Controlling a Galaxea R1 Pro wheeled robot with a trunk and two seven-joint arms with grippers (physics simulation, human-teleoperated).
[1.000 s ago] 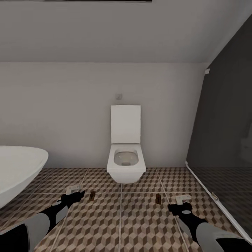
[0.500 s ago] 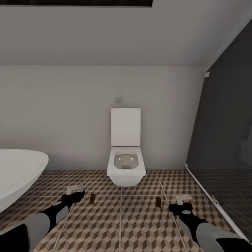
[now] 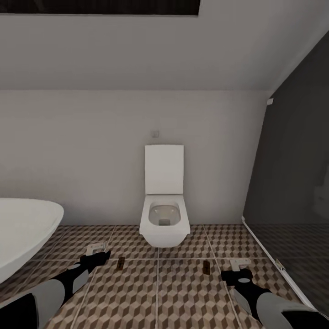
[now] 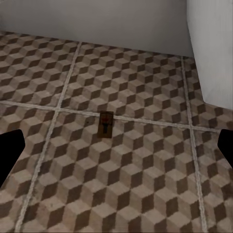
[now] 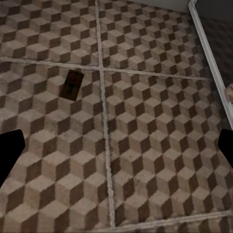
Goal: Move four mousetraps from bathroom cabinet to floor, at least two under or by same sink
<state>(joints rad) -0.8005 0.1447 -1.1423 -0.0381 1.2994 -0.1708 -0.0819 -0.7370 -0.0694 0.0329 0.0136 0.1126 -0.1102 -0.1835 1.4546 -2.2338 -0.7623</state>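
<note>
Two mousetraps lie flat on the cube-patterned bathroom floor (image 3: pixel 160 297) in front of the toilet. The left mousetrap (image 3: pixel 121 263) (image 4: pixel 105 124) is just right of my left gripper (image 3: pixel 97 251) (image 4: pixel 116 150), which hangs open above the tiles with nothing in it. The right mousetrap (image 3: pixel 206 266) (image 5: pixel 74 84) lies left of my right gripper (image 3: pixel 239 265) (image 5: pixel 116 150), also open and empty. Black fingertips (image 4: pixel 9 155) (image 5: pixel 9 155) stand wide apart in both wrist views. The cabinet is out of view.
A white toilet (image 3: pixel 164 214) with its lid up stands against the far wall. A white oval sink (image 3: pixel 23 233) fills the left side. A dark glass shower screen (image 3: pixel 292 183) with a white floor rail (image 5: pixel 206 48) closes off the right.
The whole picture has slid down a little, so the camera moved. Both mousetraps lie where they were and both grippers hold the same open pose.
</note>
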